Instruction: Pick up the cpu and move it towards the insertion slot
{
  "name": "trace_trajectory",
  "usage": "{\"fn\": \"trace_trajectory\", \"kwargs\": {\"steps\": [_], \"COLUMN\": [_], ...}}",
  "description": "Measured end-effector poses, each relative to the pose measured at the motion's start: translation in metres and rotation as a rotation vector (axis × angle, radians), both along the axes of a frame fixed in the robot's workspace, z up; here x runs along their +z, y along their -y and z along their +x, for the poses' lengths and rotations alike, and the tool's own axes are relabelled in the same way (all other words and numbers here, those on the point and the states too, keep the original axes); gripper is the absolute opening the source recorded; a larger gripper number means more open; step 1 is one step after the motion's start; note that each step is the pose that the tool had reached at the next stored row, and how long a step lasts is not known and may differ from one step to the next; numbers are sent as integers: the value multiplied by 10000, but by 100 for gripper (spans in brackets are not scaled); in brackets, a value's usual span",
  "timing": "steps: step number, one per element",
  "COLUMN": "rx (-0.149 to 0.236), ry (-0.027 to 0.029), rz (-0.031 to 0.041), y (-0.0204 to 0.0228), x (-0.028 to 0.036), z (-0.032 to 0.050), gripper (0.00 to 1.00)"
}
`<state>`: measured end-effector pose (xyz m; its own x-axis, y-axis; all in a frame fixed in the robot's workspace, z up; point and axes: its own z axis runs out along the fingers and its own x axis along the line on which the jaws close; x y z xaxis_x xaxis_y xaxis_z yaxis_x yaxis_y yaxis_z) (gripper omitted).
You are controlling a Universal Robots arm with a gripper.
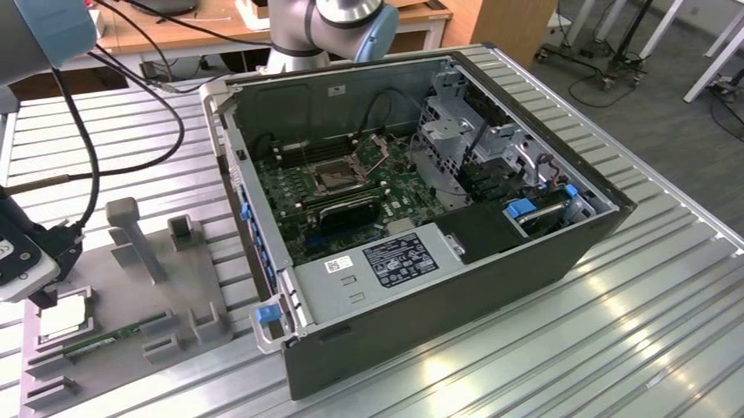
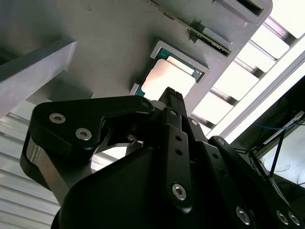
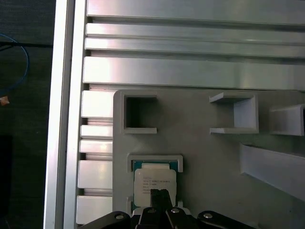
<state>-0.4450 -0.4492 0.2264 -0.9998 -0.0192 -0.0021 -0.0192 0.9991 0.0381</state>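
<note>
The cpu (image 1: 66, 315) (image 2: 167, 76) (image 3: 153, 179), a flat square chip with a silvery top and pale rim, lies in a framed recess of the grey holder plate (image 3: 205, 157) at the exterior view's left. My gripper (image 1: 41, 292) (image 2: 170, 93) (image 3: 159, 194) hangs directly over the chip, its two thin fingers pressed together with nothing between them. Whether the tips touch the chip's top I cannot tell. The insertion slot (image 1: 330, 178), a dark square socket with a metal frame, sits on the green board inside the open computer case, well off toward the exterior view's right of the gripper.
The holder plate (image 1: 134, 292) carries upright grey posts (image 1: 131, 235) and a green memory stick (image 1: 117, 333) beside the chip. The open computer case (image 1: 465, 261) has tall walls, a drive cage and cables around the board. A black cable (image 1: 82, 148) trails to the arm.
</note>
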Motion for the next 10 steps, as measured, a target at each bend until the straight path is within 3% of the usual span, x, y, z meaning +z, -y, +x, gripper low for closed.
{"fn": "trace_trajectory", "kwargs": {"steps": [10], "rx": [-1], "ry": [0], "rz": [0], "y": [18], "x": [-4], "z": [0], "gripper": [11]}}
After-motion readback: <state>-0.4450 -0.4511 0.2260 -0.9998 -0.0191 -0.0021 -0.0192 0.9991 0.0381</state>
